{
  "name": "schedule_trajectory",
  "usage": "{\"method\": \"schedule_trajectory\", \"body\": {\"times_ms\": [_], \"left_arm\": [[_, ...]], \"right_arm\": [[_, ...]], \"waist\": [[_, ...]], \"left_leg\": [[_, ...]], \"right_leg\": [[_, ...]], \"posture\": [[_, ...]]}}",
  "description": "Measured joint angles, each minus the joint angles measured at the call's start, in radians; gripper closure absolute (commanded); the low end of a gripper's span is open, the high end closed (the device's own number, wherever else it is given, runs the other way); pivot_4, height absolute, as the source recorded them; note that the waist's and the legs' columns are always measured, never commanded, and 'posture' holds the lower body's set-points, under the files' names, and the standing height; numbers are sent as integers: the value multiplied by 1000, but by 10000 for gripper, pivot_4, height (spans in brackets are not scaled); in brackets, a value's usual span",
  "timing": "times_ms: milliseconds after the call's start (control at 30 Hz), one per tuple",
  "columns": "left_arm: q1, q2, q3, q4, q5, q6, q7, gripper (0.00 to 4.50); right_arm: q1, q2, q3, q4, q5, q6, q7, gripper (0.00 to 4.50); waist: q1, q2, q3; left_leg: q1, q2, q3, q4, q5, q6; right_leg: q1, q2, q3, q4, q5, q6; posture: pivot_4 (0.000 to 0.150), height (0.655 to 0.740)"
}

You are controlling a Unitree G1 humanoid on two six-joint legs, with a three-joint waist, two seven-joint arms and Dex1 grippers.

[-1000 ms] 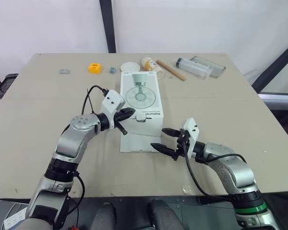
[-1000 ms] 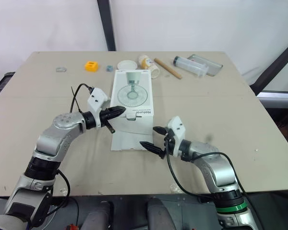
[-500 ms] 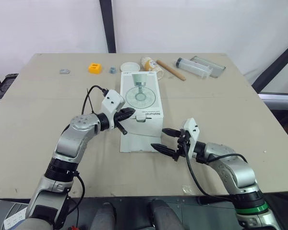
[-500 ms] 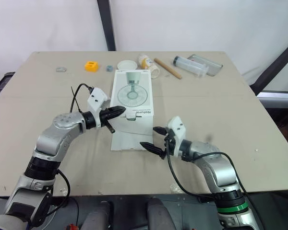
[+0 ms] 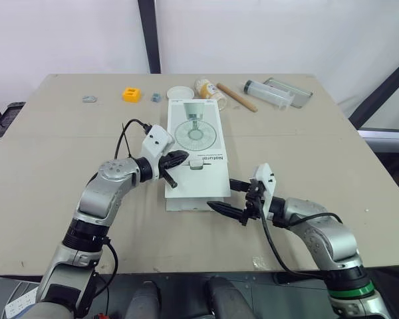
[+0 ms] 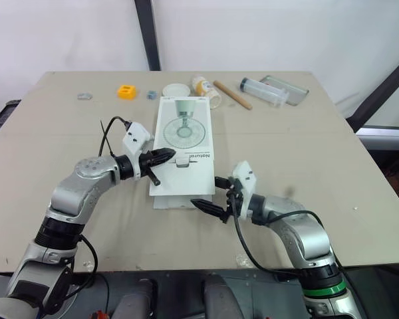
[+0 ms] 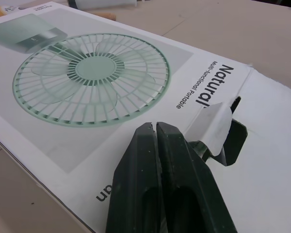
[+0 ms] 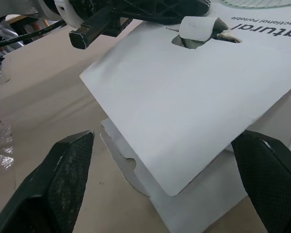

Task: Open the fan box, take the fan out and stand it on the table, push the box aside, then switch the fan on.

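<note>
Between left gripper [image 5: 179,157] and right gripper [image 5: 221,193], the fan box [image 5: 196,133].

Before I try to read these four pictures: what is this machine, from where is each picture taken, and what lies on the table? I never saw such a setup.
This is a humanoid robot with two arms, each ending in a gripper of two black fingers. The two wide pictures come from a camera on its head, looking down over the arms. The two close pictures come from cameras on the wrists, looking along the fingers. On the table lies a white fan box. The left gripper is shut, its tips beside the box's small tab; it seems to hold nothing. The right gripper is open at the box's near end, where the flap is lifted. Along the far edge lie an orange block, a round white lid, a wooden stick and a clear tube.
</note>
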State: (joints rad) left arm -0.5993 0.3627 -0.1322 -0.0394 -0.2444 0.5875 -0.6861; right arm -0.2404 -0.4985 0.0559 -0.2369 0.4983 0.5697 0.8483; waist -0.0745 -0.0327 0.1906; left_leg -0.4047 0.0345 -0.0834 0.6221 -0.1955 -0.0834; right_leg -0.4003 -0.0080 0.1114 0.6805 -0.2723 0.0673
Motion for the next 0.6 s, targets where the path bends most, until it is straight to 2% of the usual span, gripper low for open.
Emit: {"method": "schedule_trajectory", "body": {"times_ms": [600], "left_arm": [[-25,15,28,58,-4,-28,-21,43255]], "right_arm": [[-14,-20,-52,-132,106,73,-27,0]], "waist": [[0,0,0]], "left_leg": [[0,0,0,0,0,0]], "right_leg": [[0,0,0,0,0,0]], "posture": [[1500,7400]]}}
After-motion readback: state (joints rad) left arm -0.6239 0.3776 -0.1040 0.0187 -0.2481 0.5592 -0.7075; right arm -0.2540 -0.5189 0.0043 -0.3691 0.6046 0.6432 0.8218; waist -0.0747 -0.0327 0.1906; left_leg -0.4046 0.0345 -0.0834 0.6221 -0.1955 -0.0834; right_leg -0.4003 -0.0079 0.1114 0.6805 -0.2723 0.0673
